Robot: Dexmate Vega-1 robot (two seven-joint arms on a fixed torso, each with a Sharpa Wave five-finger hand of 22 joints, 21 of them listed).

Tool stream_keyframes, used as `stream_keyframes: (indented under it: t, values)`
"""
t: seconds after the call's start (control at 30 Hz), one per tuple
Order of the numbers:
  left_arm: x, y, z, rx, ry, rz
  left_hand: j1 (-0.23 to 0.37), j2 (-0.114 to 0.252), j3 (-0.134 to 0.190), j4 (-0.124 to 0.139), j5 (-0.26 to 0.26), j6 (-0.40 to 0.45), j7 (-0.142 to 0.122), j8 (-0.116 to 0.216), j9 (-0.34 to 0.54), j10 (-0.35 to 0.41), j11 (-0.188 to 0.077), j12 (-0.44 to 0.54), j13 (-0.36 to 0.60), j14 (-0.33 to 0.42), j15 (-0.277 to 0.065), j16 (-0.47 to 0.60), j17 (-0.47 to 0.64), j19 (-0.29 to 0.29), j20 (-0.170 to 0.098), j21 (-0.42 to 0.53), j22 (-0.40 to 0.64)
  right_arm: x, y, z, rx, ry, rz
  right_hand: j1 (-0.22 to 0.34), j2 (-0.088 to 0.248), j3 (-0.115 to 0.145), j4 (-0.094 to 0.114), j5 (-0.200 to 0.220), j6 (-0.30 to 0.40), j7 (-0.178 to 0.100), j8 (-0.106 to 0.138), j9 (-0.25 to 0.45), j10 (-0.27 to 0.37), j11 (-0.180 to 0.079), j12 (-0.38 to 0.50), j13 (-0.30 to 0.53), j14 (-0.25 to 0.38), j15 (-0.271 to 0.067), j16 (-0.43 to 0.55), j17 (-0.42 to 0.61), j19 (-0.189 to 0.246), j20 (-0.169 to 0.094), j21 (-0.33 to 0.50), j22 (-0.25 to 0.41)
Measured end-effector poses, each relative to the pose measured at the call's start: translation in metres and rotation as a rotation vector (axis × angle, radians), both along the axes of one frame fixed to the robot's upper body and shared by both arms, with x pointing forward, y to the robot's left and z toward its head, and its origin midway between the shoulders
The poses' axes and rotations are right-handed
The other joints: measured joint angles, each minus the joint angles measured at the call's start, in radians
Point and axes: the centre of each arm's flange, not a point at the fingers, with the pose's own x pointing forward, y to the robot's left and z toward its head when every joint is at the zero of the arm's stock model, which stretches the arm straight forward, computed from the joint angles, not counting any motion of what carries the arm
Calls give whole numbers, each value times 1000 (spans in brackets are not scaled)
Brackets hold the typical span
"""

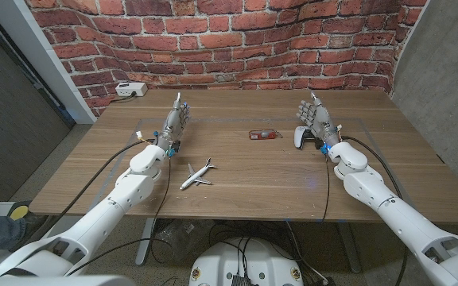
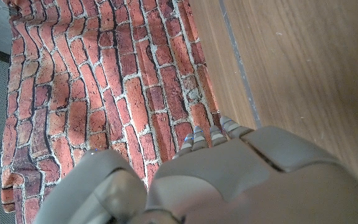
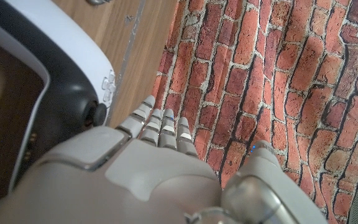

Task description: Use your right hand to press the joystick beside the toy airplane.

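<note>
Upright, right robot hand (image 1: 312, 116) beside joystick (image 1: 301, 138)

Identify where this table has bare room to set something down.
Free: the wood between the toy airplane and right hand, and the near edge of the table. Crowded: around the game controller and the small red object.

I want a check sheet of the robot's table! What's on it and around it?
Surface: wooden table, bare wood with faint tape lines.
Job's things: white game controller beside the right hand; toy airplane nearer the left arm.
Clutter: small red item mid-table; white box at the far left corner.
Hands: left hand and right hand both upright, fingers apart, holding nothing.
Cables: black cable along the right arm.
Surroundings: brick backdrop.
</note>
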Motion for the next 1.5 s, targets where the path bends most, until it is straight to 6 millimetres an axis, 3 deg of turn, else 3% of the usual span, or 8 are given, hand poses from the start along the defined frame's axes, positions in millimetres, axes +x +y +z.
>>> stream_keyframes:
  t: [0.33, 0.87, 1.5]
  values:
    - [-4, -3, 1, 25, 1, -2, 11, 12, 0, 0, 3, 11, 4, 0, 0, 8, 1, 8, 0, 11, 4, 0, 0, 0, 0, 0, 0, -14, 8, -3, -23, -18, 7, 4, 4, 0, 0, 0, 15, -15, 0, 0, 25, 5, 8, -5, 25, -4, 0, 4, 23, -2, 7, 0]
    - [-17, -5, -1, 78, -11, -5, 15, 16, 0, 0, 6, 43, 4, 7, 0, 38, 2, 13, 0, 45, 6, 8, 0, 23, -1, 12, 0, -45, 1, -1, -49, -104, -87, 4, 4, 0, 0, 0, 41, -20, 11, 0, 65, -2, 17, -5, 55, -9, 8, 4, 51, -5, 7, 0]
    - [-33, -4, 6, 101, -50, 11, 25, 25, 0, 0, 10, 74, 9, 10, 0, 65, 8, 16, 0, 69, 4, 8, 0, 35, -2, 15, 0, -65, -5, -6, -70, -150, -149, -2, -1, -8, 1, 0, 69, -32, 15, 4, 99, -6, 25, -5, 84, -16, 8, 4, 80, -13, 19, 0]
